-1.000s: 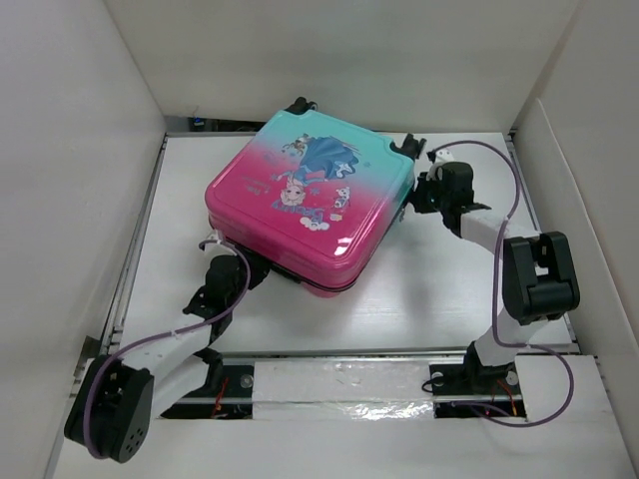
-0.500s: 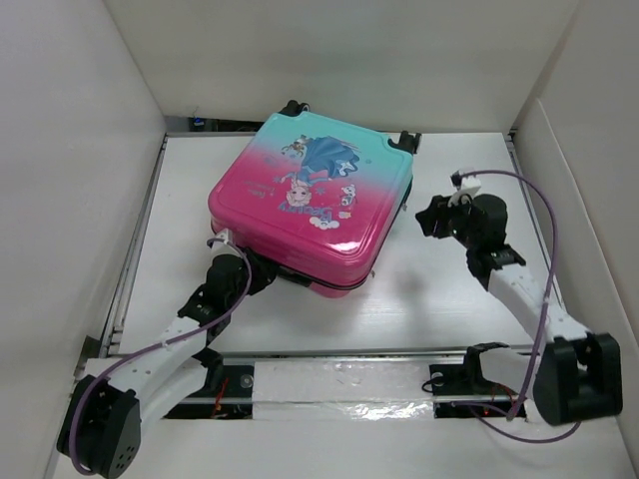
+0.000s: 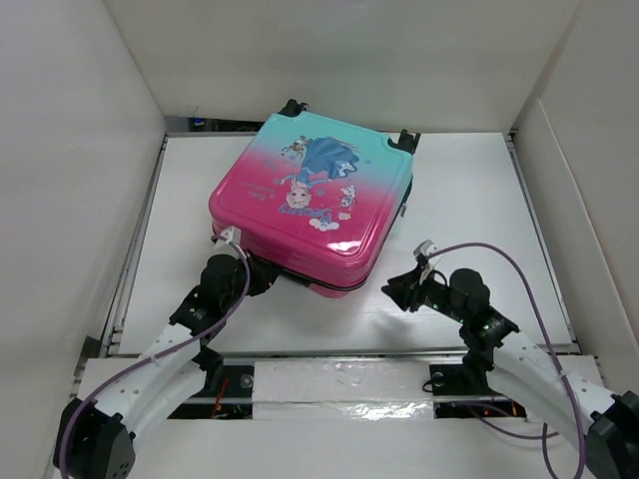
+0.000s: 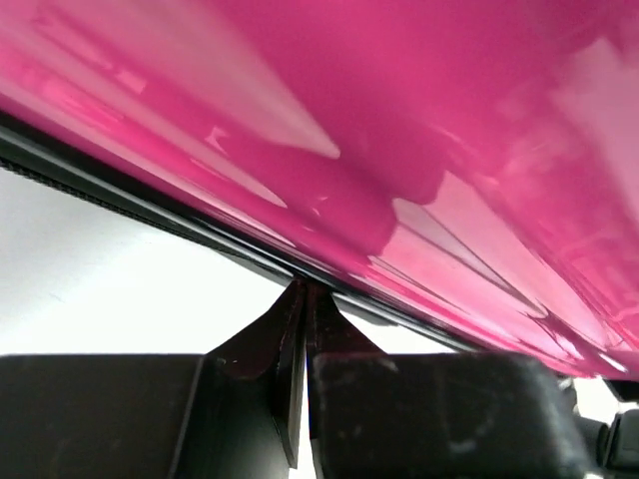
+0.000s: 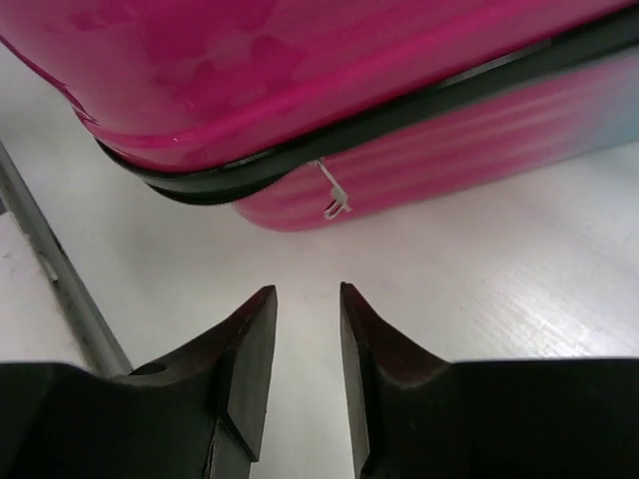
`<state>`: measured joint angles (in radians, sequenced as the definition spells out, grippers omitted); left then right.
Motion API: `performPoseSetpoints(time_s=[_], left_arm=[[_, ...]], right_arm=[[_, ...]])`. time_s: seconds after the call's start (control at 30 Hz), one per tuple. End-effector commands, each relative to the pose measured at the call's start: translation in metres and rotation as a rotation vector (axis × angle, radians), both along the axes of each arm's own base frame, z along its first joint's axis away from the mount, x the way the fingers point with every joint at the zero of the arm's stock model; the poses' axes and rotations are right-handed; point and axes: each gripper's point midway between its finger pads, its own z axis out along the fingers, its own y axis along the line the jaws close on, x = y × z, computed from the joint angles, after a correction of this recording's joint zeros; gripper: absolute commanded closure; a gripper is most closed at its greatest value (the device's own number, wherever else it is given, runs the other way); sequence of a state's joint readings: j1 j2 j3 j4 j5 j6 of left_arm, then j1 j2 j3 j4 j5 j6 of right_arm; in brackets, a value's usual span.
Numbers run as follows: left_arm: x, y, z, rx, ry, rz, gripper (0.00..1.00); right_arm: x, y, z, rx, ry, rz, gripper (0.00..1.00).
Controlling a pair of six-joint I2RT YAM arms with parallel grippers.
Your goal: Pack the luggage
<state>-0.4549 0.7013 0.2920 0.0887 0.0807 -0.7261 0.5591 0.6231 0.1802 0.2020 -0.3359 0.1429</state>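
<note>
The luggage point(image 3: 310, 200) lies flat at the bench's point(image 3: 469, 190) middle, teal end far. The left pincer point(image 3: 258, 276), squeezed fully together, touches its near-left dark seam. The right pincer point(image 3: 394, 290) stands narrowly parted beside its near corner, not touching.

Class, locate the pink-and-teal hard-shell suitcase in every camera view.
Top external: pink-and-teal hard-shell suitcase lies mid-table, toward the back.
Left wrist: its pink shell fills the upper frame.
Right wrist: its pink shell spans the top.
Shared landmark: the black zip band between its halves.
</note>
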Motion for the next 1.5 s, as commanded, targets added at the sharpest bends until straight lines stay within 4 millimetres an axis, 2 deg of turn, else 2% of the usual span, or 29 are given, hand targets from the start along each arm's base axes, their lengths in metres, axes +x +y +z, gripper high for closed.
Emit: performPoseSetpoints(time_s=[0.0,0.07,0.1,0.13,0.17,0.23,0.27,0.33,0.37,0.4,0.53,0.7,0.8,0.83,0.87,0.97,1.07,1.17,1.2,1.27,1.3,1.33,1.37,1.4,1.43,1.47], left_arm=[[-0.007,-0.008,0.019,0.033,-0.035,-0.069,1.00],[-0.012,-0.017,0.020,0.040,-0.031,-0.110,1.00],[-0.013,-0.021,0.020,0.046,-0.027,-0.128,1.00],[-0.015,-0.024,0.019,0.056,-0.028,-0.150,1.00],[-0.018,-0.028,0.018,0.062,-0.025,-0.171,1.00],[-0.018,-0.030,0.015,0.093,-0.031,-0.180,1.00],[-0.024,-0.038,0.015,0.110,-0.036,-0.210,1.00],[-0.022,-0.042,0.018,0.145,-0.058,-0.183,1.00],[-0.030,-0.053,0.020,0.143,-0.066,-0.215,1.00],[-0.030,-0.058,0.026,0.141,-0.079,-0.216,1.00],[-0.031,-0.076,0.021,0.127,-0.067,-0.261,1.00],[-0.028,-0.083,0.030,0.088,-0.104,-0.269,1.00],[-0.025,-0.079,0.033,0.091,-0.123,-0.244,1.00],[-0.022,-0.077,0.035,0.094,-0.132,-0.229,1.00],[-0.021,-0.075,0.035,0.095,-0.135,-0.219,1.00],[-0.019,-0.073,0.037,0.082,-0.161,-0.196,1.00],[-0.022,-0.080,0.037,0.060,-0.163,-0.232,0.97],[-0.024,-0.090,0.038,0.038,-0.178,-0.277,0.88],[-0.021,-0.095,0.046,0.019,-0.210,-0.288,0.83],[-0.017,-0.100,0.057,-0.007,-0.245,-0.289,0.79],[-0.012,-0.104,0.071,-0.038,-0.286,-0.278,0.76],[-0.007,-0.105,0.073,-0.039,-0.294,-0.264,0.75],[-0.004,-0.107,0.079,-0.047,-0.308,-0.255,0.75],[0.002,-0.111,0.093,-0.066,-0.337,-0.240,0.75],[0.009,-0.111,0.093,-0.054,-0.338,-0.217,0.75],[0.013,-0.112,0.098,-0.057,-0.346,-0.200,0.75]], right_arm=[[0.020,0.006,0.036,0.037,-0.195,-0.059,0.60],[0.021,0.015,0.031,0.010,-0.207,-0.029,0.56],[0.027,0.018,0.042,0.026,-0.265,-0.038,0.56],[0.032,0.018,0.043,0.026,-0.273,-0.058,0.54],[0.035,0.023,0.035,0.002,-0.251,-0.051,0.53],[0.044,0.028,0.041,-0.034,-0.293,-0.050,0.51],[0.050,0.029,0.029,-0.075,-0.283,-0.054,0.51],[0.057,0.036,0.030,-0.079,-0.291,-0.047,0.51],[0.057,0.041,0.027,-0.079,-0.282,-0.026,0.51],[0.057,0.047,0.022,-0.076,-0.271,0.010,0.51],[0.057,0.054,0.023,-0.058,-0.282,0.011,0.51],[0.060,0.057,0.021,-0.030,-0.266,-0.002,0.53],[0.060,0.063,0.033,0.042,-0.321,-0.004,0.62],[0.060,0.063,0.034,0.072,-0.306,-0.013,0.70],[0.061,0.064,0.030,0.078,-0.297,-0.018,0.75],[0.062,0.062,0.039,0.153,-0.315,-0.048,0.90],[0.059,0.066,0.046,0.215,-0.330,-0.051,0.99],[0.047,0.075,0.048,0.253,-0.311,-0.033,1.00],[0.044,0.077,0.032,0.210,-0.253,-0.030,1.00],[0.029,0.088,0.026,0.170,-0.211,0.007,1.00],[0.023,0.090,0.018,0.134,-0.183,0.013,1.00],[0.019,0.084,0.004,0.066,-0.137,-0.021,1.00],[0.005,0.089,0.000,0.042,-0.118,0.004,1.00],[-0.002,0.088,-0.006,0.016,-0.091,0.005,1.00],[-0.005,0.078,-0.015,-0.036,-0.077,-0.045,1.00],[-0.018,0.081,0.006,0.008,-0.110,-0.033,1.00]])
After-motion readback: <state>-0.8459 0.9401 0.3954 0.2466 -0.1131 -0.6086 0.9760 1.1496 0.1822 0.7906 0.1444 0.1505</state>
